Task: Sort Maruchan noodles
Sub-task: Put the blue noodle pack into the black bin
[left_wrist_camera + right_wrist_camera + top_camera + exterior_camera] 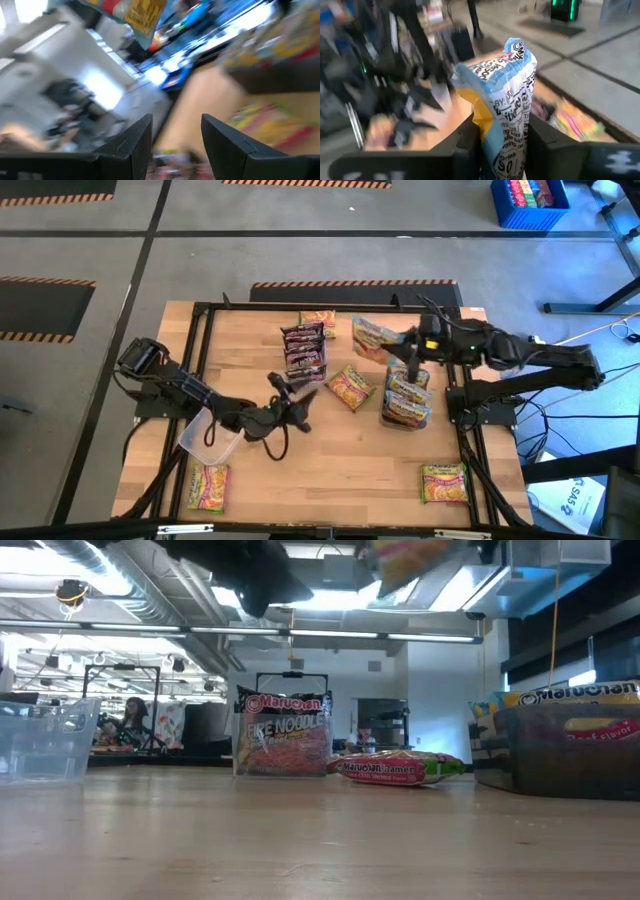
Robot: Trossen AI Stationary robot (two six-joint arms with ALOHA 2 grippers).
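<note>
Packet point(507, 100) of light-blue Maruchan noodles sat clamped upright in the right pincer point(502, 142), up off the tabletop point(330, 450) right of centre in the high view, above the loaded bin point(406, 402). Looked light and crinkly, brittle inside, so I'd pinch the flat faces gently. Left pincer point(290, 395) hovered empty mid-frame, fingers apart.

Left wrist view is all smear: a yellow packet point(142, 15) runs off the frame edge, its print unreadable. In the right wrist view, the right end effector point(502, 137) covers the light-blue packet's point(507, 85) lower end, with blurred surroundings.
</note>
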